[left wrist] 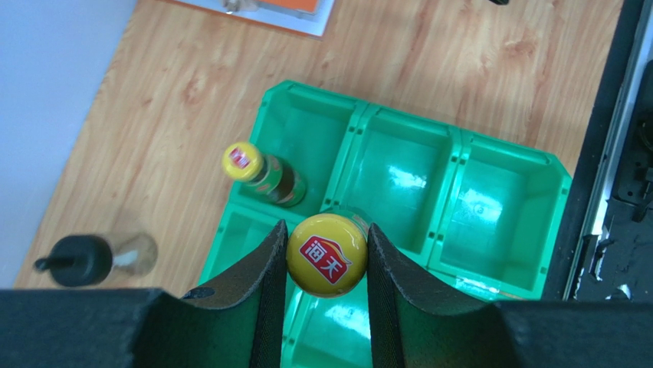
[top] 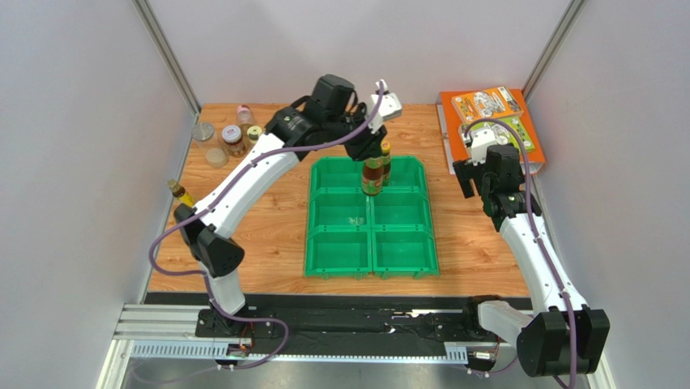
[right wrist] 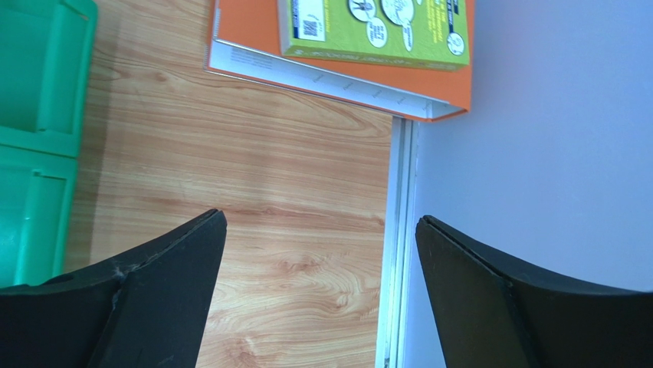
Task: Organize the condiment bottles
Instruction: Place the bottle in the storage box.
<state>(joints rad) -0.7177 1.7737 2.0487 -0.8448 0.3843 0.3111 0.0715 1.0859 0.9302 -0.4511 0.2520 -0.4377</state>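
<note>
My left gripper (top: 367,156) is shut on the yellow cap of an amber bottle with a red label (top: 372,177), upright over the back row of the green bin (top: 372,274) near its middle divider. The wrist view shows the cap (left wrist: 326,254) clamped between both fingers. A second yellow-capped bottle (top: 385,160) stands in the back right compartment, also seen in the left wrist view (left wrist: 253,167). Several jars and bottles (top: 233,139) stand at the back left. An amber bottle (top: 180,193) is at the left edge. My right gripper (right wrist: 318,230) is open and empty over bare table.
The orange and green books (top: 490,121) lie at the back right, near my right gripper (top: 476,180); they also show in the right wrist view (right wrist: 345,46). A clear bottle with a black cap (left wrist: 92,259) stands on the table beside the bin (left wrist: 460,153). Walls enclose three sides.
</note>
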